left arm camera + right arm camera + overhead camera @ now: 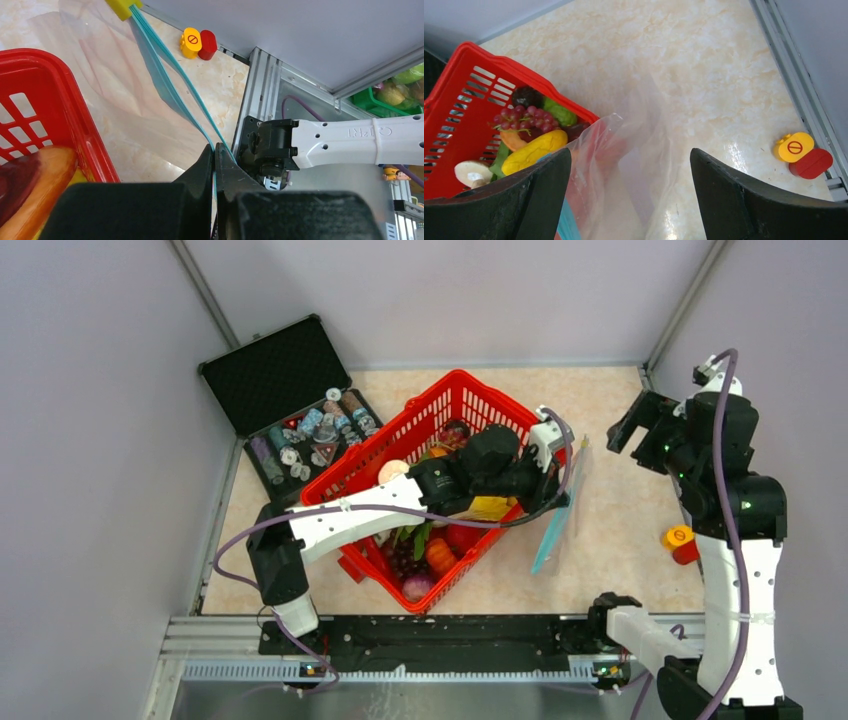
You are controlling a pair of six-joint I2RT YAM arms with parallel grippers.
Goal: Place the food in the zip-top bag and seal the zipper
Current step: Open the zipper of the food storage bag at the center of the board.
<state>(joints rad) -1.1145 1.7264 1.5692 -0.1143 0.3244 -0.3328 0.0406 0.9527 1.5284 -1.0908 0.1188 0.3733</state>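
The left claw is pressed together on the zipper, pinching the light-blue strip near its middle. A yellow slider sits at the far end of the strip. From that pinch the zip-top bag hangs limp off the 3 o'clock side of the red basket, with its lower part in the air above the counter. The right claw is spread wide and holds nothing. It hovers over the bag from about 2 o'clock, apart from the plastic.

As I read it, the job has barely started. All the food I can see lies in the basket: grapes, a yellow piece, a mushroom and some greens. The bag looks empty. I cannot tell whether its mouth is parted enough to take anything. Every piece has yet to go in, and then the zipper has to be run shut.

The counter is a pale, marbled beige, glossy enough to throw back some light. An open black case of small bottles and spools sits at 10 o'clock from the basket. A yellow-and-red button lies at 3 o'clock from the bag. Plain grey walls close in three sides, and a metal rail carrying the arms runs along the 6 o'clock edge.
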